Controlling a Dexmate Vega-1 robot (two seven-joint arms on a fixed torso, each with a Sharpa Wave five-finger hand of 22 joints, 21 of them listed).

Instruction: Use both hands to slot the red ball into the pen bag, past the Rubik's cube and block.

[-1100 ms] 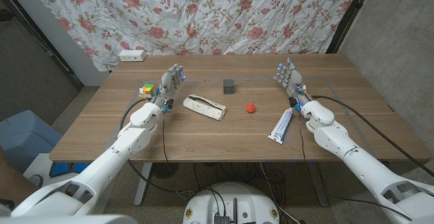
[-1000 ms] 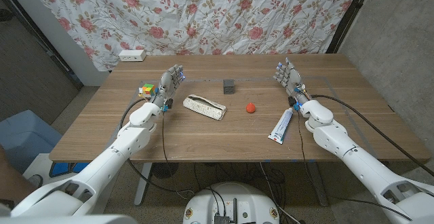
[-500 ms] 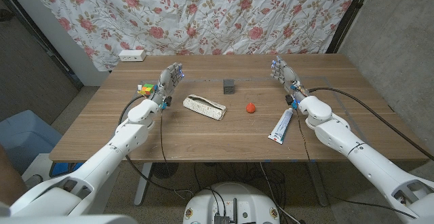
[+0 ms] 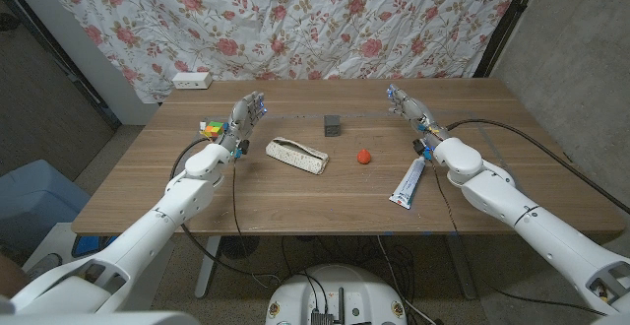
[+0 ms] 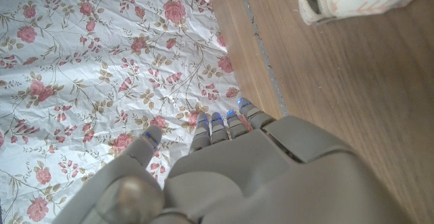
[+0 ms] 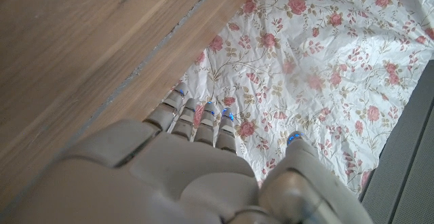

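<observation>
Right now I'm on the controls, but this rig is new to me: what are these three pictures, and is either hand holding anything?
The wide picture comes from the robot's head, looking down over both arms at the wooden table. The other two come from wrist cameras looking along the palm of each hand, turned around, so the flowered curtain shows beside the table. The left hand and right hand are both raised, fingers apart, holding nothing. On the table lie the pen bag, the red ball, a dark block, the Rubik's cube and a white tube.
</observation>
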